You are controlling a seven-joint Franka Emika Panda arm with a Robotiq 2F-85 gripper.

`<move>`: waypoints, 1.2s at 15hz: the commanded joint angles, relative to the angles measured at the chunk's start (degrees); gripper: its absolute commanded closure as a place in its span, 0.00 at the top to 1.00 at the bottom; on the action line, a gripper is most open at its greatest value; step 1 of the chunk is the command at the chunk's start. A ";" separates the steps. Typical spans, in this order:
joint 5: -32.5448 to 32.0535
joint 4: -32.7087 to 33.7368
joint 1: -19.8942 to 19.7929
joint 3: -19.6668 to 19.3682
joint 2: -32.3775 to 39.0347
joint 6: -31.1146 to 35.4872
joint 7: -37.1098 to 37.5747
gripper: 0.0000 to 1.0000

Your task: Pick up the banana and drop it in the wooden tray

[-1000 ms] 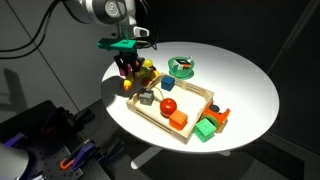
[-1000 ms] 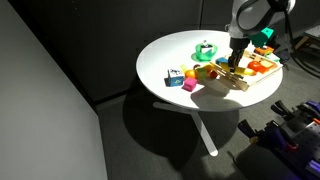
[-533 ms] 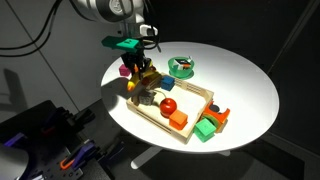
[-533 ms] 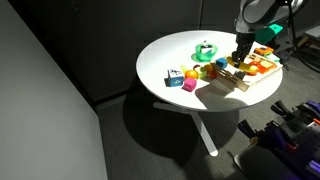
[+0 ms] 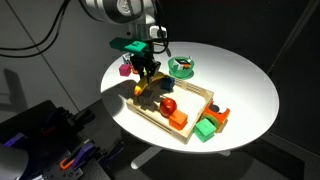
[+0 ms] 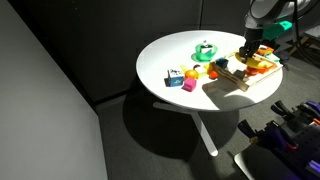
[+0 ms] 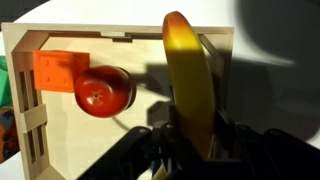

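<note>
My gripper (image 7: 195,135) is shut on the yellow banana (image 7: 188,75), which sticks out from between the fingers, held in the air over the pale wooden tray (image 7: 120,38). In the wrist view the tray's floor lies below the banana, with a red apple-like toy (image 7: 103,92) and an orange block (image 7: 58,70) in it. In both exterior views the gripper (image 5: 146,70) (image 6: 249,50) hangs above the tray (image 5: 205,97) (image 6: 236,84) on the round white table; the banana can be seen there.
A round green bowl (image 5: 181,67) stands on the table behind the tray. Green and orange blocks (image 5: 210,122) lie at the tray's near end. A blue and a pink block (image 6: 180,79) sit apart on the white table (image 5: 245,85). The table edge is close by.
The gripper has carried the banana sideways from the table's edge side to above the tray, and the arm has followed. The other toys have not moved.
</note>
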 commanded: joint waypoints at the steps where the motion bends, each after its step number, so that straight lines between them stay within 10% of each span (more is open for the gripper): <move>1: 0.87 2.11 -1.27 -0.61 0.97 -1.17 0.16 0.15; 3: 0.89 2.23 -1.71 -0.82 1.30 -0.89 -0.06 0.15; 4: 1.00 2.00 -1.95 -0.66 1.26 -0.57 -0.87 0.65; 9: 0.36 0.45 -1.93 -0.16 0.40 0.85 -2.57 0.96; 18: 0.71 -5.12 -2.23 2.90 -4.56 0.31 -16.51 1.00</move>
